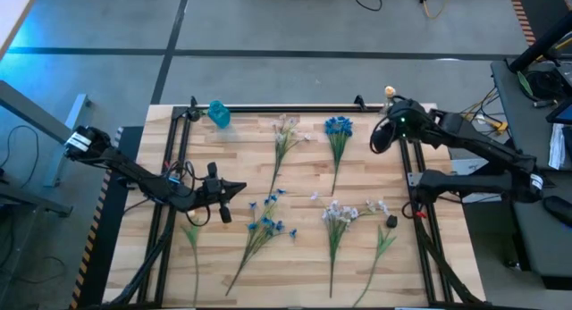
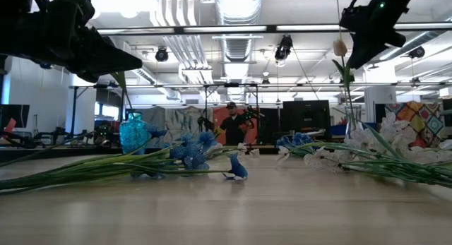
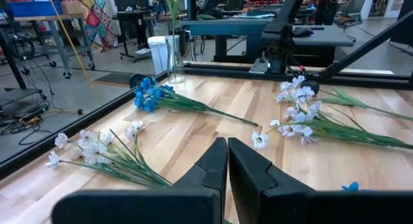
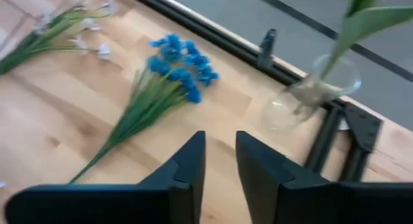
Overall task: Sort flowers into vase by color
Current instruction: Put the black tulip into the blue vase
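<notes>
A: flower status?
B: six sprigs flat on the worktop (image 1: 223, 158), two in vases. White-lilac sprig (image 1: 284, 136) lies at the far edge, blossoms away from the near edge; blue sprig (image 1: 338, 131) just right of it, tight blossom cluster, stem trailing back toward the near edge
A: near side?
B: second blue sprig (image 1: 264, 225) lies on a diagonal, blossoms spread; second white-lilac sprig (image 1: 338, 216) to its right; two green stems, one at near left (image 1: 193, 243), one at near right (image 1: 382, 243), blossoms unclear
A: vases?
B: clear glass vase (image 4: 310, 95) at far right corner, holds one peach tulip bud (image 2: 340, 47) upright. Blue vase (image 1: 218, 113) at far left
</notes>
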Motion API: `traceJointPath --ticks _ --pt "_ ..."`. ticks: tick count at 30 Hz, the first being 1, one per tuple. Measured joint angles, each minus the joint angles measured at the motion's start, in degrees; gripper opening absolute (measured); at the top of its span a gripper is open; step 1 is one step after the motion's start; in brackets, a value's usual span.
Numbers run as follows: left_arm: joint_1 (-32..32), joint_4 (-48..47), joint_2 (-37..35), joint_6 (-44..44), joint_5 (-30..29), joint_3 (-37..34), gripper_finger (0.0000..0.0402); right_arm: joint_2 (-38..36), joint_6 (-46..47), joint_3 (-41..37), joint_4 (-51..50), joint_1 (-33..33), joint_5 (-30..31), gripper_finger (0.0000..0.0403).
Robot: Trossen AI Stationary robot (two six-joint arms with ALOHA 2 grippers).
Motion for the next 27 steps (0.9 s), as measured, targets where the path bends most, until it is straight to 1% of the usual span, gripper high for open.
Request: traceJointPath --ticks 5,11,15,18,27 --pt "0.0 0.3 0.1 0.0 0.0 0.0 0.0000 0.5 2.7 0.0 0.4 5.9 0.0 0.0017" --pt "0.0 1.2 0.3 0.0 0.0 0.0 0.0000 2.1 10.2 -1.1 1.3 15.9 0.1 0.0012" --pt "0.0 1.3 0.3 0.2 0.2 0.0 0.0000 4.0 18.3 -2.3 1.4 24.0 0.1 0.0012" --pt "0.0 1.5 0.3 0.2 1.6 0.0 0.0000 6.0 24.8 -3.1 2.6 30.5 0.2 0.0012" --pt "-0.1 2.7 0.3 -0.2 1.9 0.0 0.0000 13.7 51.0 -3.5 2.5 51.6 0.1 0.0012"
